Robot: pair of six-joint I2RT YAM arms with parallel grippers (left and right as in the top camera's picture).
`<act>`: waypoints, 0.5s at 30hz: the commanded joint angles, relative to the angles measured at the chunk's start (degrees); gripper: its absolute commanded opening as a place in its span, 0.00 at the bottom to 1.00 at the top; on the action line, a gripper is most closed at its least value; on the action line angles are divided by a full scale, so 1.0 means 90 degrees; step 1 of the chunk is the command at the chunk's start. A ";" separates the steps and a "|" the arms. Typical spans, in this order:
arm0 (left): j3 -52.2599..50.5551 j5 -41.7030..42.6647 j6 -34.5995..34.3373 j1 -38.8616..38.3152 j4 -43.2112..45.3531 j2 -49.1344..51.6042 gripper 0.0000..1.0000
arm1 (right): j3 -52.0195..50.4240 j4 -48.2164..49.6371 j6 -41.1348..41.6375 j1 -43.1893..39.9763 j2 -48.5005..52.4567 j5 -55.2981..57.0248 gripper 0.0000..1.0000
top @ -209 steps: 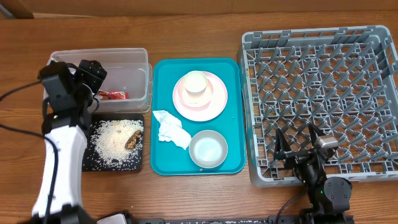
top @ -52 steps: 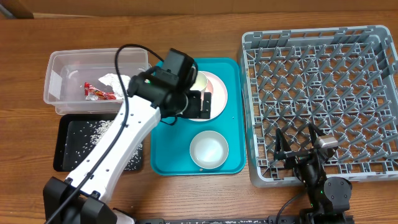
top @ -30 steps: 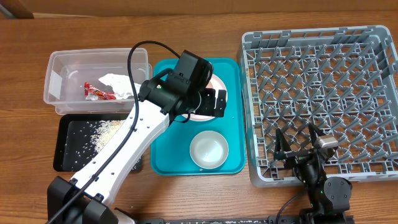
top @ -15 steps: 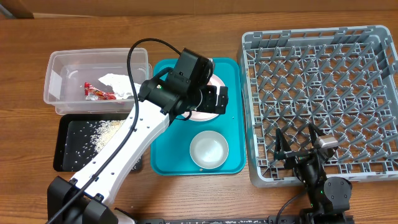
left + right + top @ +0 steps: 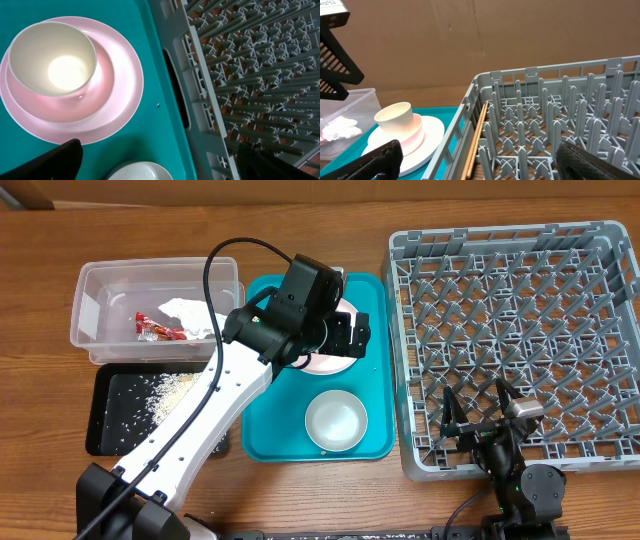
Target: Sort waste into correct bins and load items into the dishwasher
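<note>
The white cup (image 5: 52,57) sits in the small pink bowl (image 5: 102,82) on the pink plate (image 5: 122,107) on a teal tray (image 5: 375,380). My left gripper (image 5: 348,340) hovers open over the plate's right edge, holding nothing. The whitish bowl (image 5: 335,420) lies nearer the front. The grey dishwasher rack (image 5: 520,330) stands to the right, with my open right gripper (image 5: 475,415) at its front edge. The clear tub (image 5: 100,290) holds the red wrapper (image 5: 158,328) and napkin (image 5: 185,310). Rice grains (image 5: 170,385) lie in the black tray (image 5: 115,425).
The left arm's cable (image 5: 215,265) loops over the clear tub. The rack wall (image 5: 200,100) rises close beside the teal tray's right rim. A cardboard wall (image 5: 470,40) stands behind the table.
The napkin has gone from the teal tray into the clear tub. My left arm swung from the tub to the plate and in the last second crept slightly farther back. The right arm has not moved.
</note>
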 commanded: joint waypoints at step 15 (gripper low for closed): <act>-0.0015 -0.0770 -0.0019 0.0155 -0.1469 0.0148 1.00 | -0.0066 0.0041 -0.0002 -0.0017 -0.0063 0.0010 1.00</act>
